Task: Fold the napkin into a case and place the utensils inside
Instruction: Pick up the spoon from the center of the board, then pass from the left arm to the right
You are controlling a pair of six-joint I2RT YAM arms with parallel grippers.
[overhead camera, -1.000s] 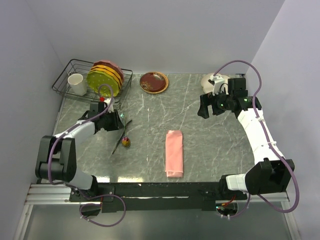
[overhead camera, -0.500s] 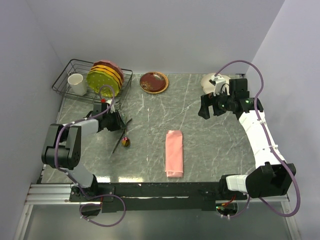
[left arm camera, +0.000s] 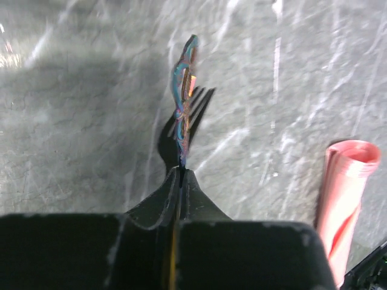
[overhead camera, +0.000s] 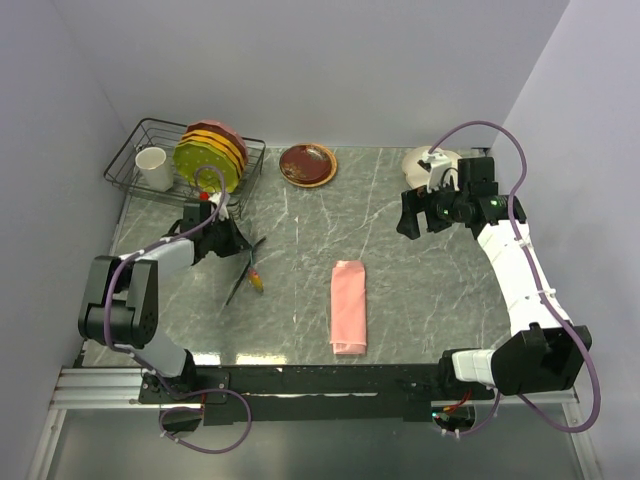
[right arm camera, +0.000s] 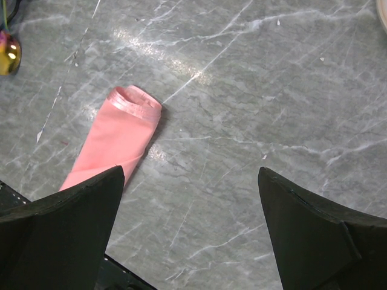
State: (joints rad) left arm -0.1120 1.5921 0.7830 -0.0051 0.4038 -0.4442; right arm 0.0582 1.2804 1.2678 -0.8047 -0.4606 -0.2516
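1. The grey counter (overhead camera: 420, 300) carries everything. Its middle is kept bare, so you have room to work around the cloth.
2. The dish rack (overhead camera: 122, 150) sits in the far left corner with plates and a cup, well apart from the job.
3. The napkin is already folded into a narrow pink case (overhead camera: 349, 305). It lies lengthwise at the near centre, and its open mouth seems to face the far side, ready for loading.
4. Your right gripper (right arm camera: 191, 175) hangs above the counter to the right of the case with its jaws wide apart and nothing in them. It is likely waiting to steady the cloth.
5. Your left gripper (left arm camera: 181, 175) is left of the case, with its jaws pressed together on a thin handle.
6. That handle belongs to the spoon (left arm camera: 184, 90). It is held edge-on above the counter, and the black fork shows below.
7. A second dark handle (overhead camera: 238, 285) lies on the counter below the spoon, the fork's.
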